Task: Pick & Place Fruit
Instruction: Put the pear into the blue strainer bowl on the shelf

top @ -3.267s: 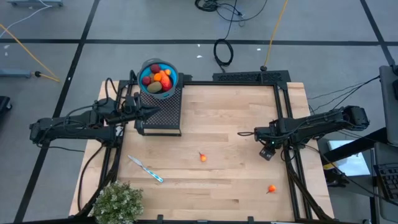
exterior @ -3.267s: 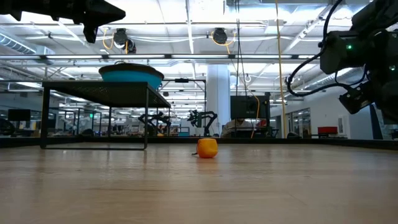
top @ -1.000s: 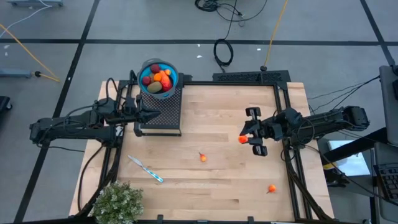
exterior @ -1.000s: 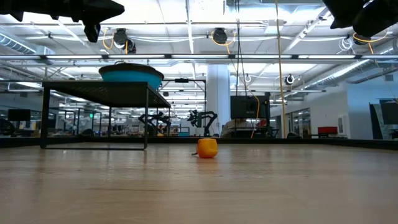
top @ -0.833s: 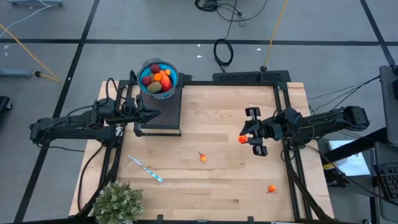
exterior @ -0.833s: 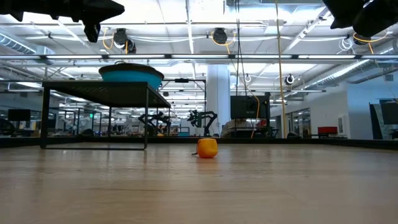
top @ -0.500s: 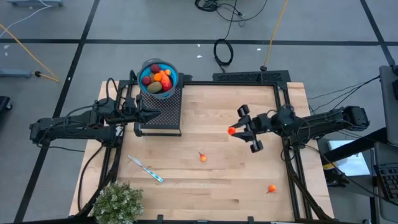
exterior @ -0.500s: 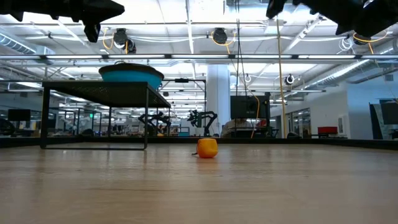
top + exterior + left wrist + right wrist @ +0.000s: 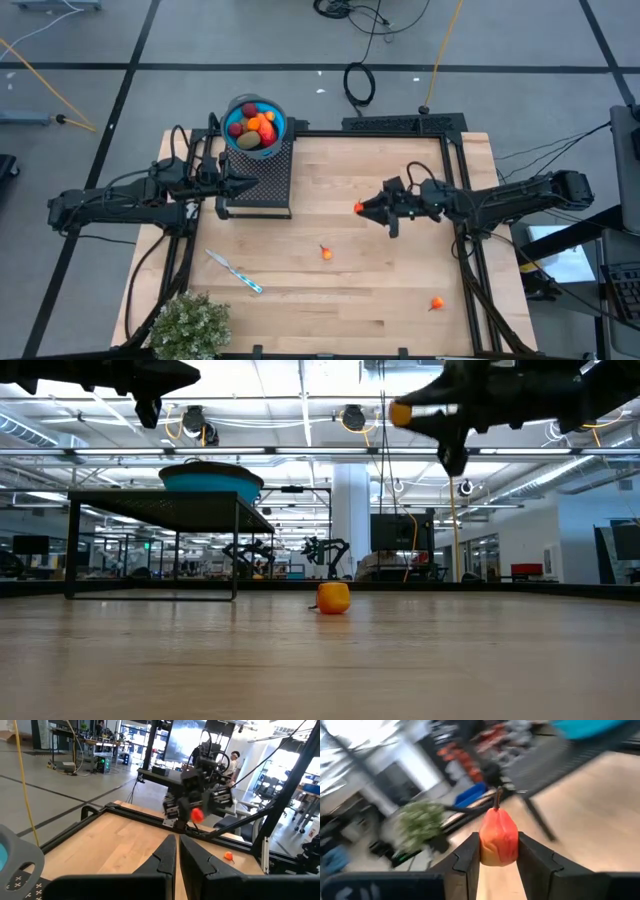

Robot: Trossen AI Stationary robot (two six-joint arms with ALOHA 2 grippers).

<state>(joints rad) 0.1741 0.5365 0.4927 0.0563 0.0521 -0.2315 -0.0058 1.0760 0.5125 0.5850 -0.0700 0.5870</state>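
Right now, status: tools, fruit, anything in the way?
Right tool shut on a red-orange pear, raised over mid-table. Left tool shut, by the stand under the fruit bowl. Two orange pieces on the table; nothing in between.

The light wooden table (image 9: 340, 290) stands on a grey floor (image 9: 120, 90) crossed by dark lines, with a coiled black cable (image 9: 359, 84) and a yellow cable (image 9: 40, 75) lying on it. Level across the tabletop, a large open hall shows beyond, with rows of bright ceiling lights (image 9: 300, 385), overhead beams, a white column (image 9: 352, 520) and distant workbenches. Farther off in the hall, dark frames, equipment racks and a person (image 9: 234, 759) near a workstation can be seen.
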